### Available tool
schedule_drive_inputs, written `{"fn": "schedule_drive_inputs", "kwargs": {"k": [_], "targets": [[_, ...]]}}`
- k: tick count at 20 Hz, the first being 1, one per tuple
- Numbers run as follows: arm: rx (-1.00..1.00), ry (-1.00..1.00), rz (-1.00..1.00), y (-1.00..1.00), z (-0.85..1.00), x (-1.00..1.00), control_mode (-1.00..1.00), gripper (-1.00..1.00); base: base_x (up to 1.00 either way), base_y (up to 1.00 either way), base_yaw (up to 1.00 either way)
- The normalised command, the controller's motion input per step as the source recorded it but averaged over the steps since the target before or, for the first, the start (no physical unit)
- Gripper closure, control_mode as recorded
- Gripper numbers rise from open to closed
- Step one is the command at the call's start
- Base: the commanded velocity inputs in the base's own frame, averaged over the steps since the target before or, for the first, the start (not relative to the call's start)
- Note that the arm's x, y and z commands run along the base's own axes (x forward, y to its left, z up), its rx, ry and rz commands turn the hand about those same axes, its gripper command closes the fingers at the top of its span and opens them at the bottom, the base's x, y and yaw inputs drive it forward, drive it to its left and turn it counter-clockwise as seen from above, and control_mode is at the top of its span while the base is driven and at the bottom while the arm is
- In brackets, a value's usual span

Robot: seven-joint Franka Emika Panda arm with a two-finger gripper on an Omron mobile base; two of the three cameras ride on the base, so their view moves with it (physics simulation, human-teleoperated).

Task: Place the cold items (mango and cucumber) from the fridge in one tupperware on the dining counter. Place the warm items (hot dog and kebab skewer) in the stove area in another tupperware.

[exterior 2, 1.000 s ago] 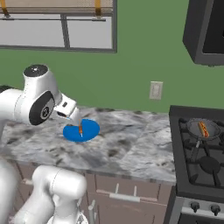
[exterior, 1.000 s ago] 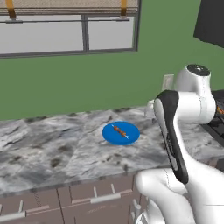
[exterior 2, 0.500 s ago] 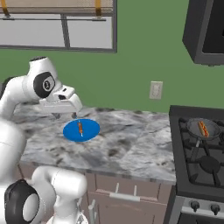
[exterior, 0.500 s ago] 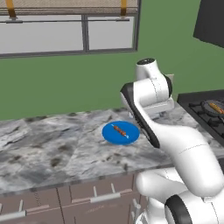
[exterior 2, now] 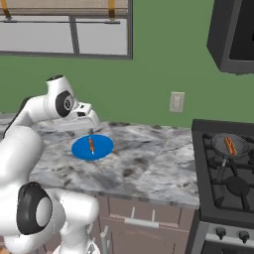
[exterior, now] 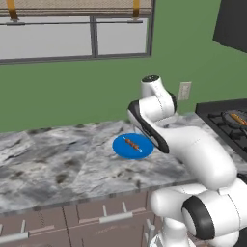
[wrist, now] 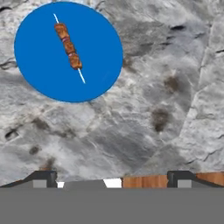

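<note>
The kebab skewer [wrist: 68, 46], brown meat chunks on a thin stick, lies on a flat round blue plate [wrist: 94, 65] on the marbled worktop beside the stove [exterior 2: 223, 178]. My gripper [exterior 2: 91, 128] hangs just behind the plate [exterior 2: 101, 150], pointing down, jaws open and empty. In the hand view my gripper [wrist: 113, 178] sits well short of the skewer, its fingertips [wrist: 43, 177] wide apart. The hot dog [exterior 2: 230, 145] lies in a dark pan on the stove's back burner, far right. The mango, cucumber, fridge, tupperwares and dining counter are out of view.
Grey marbled worktop [exterior: 58, 164] stretches left of the plate [exterior: 132, 145], with drawers below. A green wall with an outlet [exterior 2: 176, 101] and a window stands behind. A black hood [exterior 2: 233, 34] hangs above the stove. My own arm [exterior: 159, 120] crosses the plate's right side.
The arm has unfolded from close to the base and reached forward over the worktop. The hand has moved forward to just behind the plate. The jaws stay open. Plate and skewer have not moved.
</note>
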Motion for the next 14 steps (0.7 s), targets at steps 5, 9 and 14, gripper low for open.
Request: {"fn": "schedule_drive_inputs", "kwargs": {"k": [5,9,14], "targets": [[0.0,0.11,0.16,0.22,-0.52,0.58,-1.0,-1.0,0.0,0.0,0.0],[0.0,0.14,0.09,0.25,-0.46,0.57,-1.0,-1.0,0.0,0.0,0.0],[0.0,0.18,0.03,0.25,-0.47,0.6,-1.0,-1.0,0.0,0.0,0.0]]}}
